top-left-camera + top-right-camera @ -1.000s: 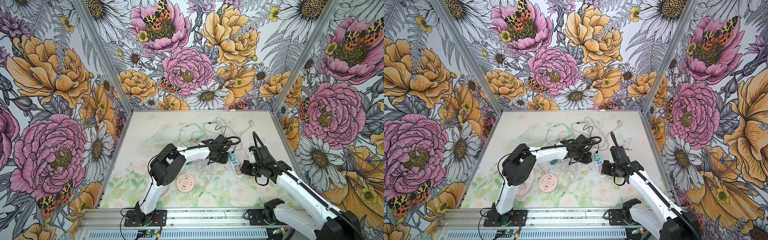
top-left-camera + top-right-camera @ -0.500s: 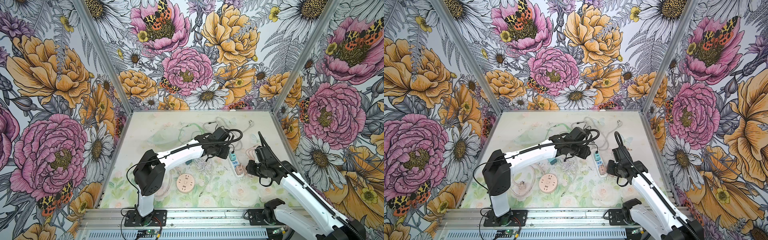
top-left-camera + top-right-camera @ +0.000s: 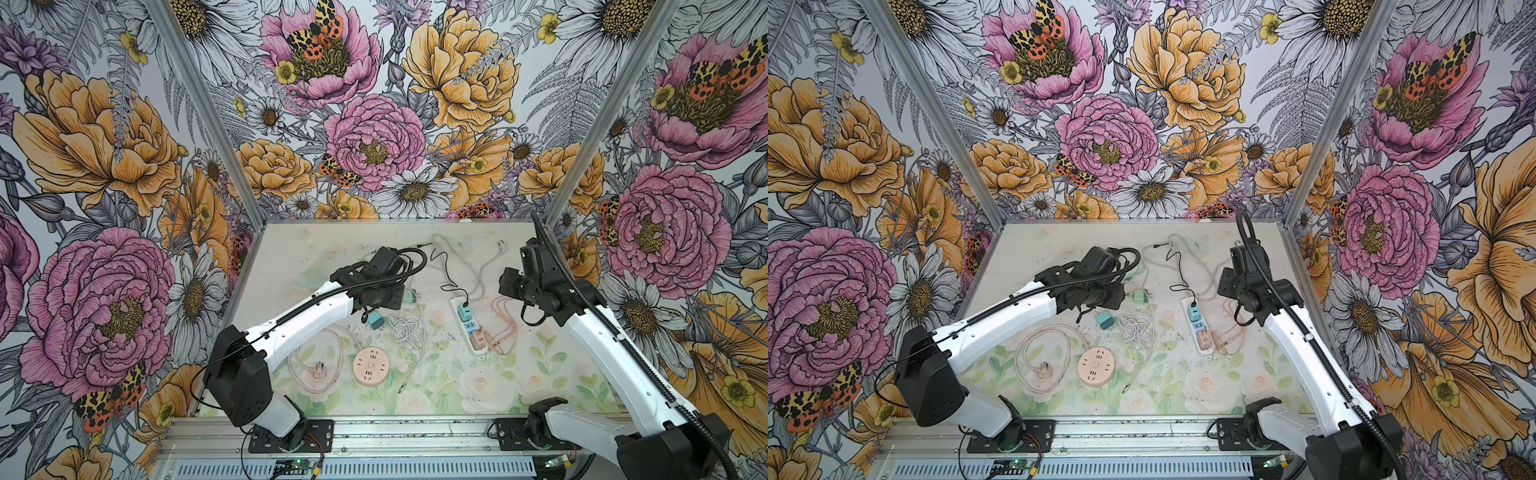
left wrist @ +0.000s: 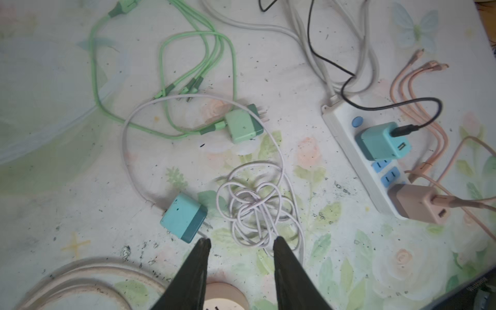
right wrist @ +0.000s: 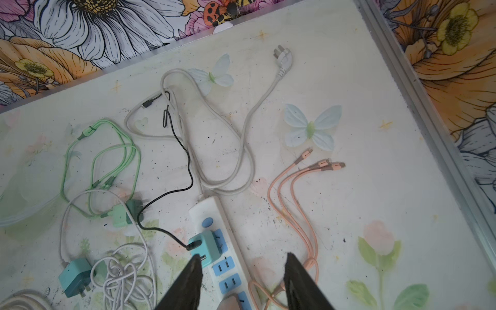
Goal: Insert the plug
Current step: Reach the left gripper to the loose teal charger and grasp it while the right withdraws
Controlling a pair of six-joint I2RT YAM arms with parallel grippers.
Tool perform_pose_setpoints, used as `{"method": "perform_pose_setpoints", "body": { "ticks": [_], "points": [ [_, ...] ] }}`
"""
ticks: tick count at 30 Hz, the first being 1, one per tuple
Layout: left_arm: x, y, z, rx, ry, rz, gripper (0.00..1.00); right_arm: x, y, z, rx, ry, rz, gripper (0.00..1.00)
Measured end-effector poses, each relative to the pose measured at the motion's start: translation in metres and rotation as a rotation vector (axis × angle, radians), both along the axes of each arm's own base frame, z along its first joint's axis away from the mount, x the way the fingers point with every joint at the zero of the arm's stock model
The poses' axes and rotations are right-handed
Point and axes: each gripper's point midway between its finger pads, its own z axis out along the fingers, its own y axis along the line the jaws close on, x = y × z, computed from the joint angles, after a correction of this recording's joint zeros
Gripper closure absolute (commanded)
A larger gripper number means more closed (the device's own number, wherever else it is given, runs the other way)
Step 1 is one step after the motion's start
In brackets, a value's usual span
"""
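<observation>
Four charger cubes (image 4: 183, 217) — one white power strip (image 5: 214, 208), one round socket (image 3: 370, 365)

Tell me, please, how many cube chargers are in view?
4. In the white power strip: the plugged teal charger by its switch, the pink charger at the other end. On the table: the loose teal charger beside the coiled white cable, the green charger farther back.

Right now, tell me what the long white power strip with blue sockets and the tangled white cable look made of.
Long white power strip: likely hard moulded plastic, smooth and slightly glossy, with crisp edges. Tangled white cable: seemingly flexible rubbery sheath, matt, lying in soft loops.
</observation>
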Motion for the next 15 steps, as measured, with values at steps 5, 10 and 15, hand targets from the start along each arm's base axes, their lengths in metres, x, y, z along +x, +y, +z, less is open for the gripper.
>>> {"method": "perform_pose_setpoints", "body": {
  "ticks": [5,10,15],
  "points": [
    [-0.023,0.032,-0.029,0.057,0.093,0.083,0.58,0.013,0.049,-0.009,0.023,0.027,0.137,0.49],
    [-0.032,0.048,-0.058,0.118,0.178,0.138,0.53,0.023,0.099,-0.013,0.101,0.015,0.263,0.48],
    [-0.023,0.055,-0.073,0.127,0.210,0.206,0.46,0.023,0.141,-0.030,0.135,0.043,0.358,0.47]
  ]
}}
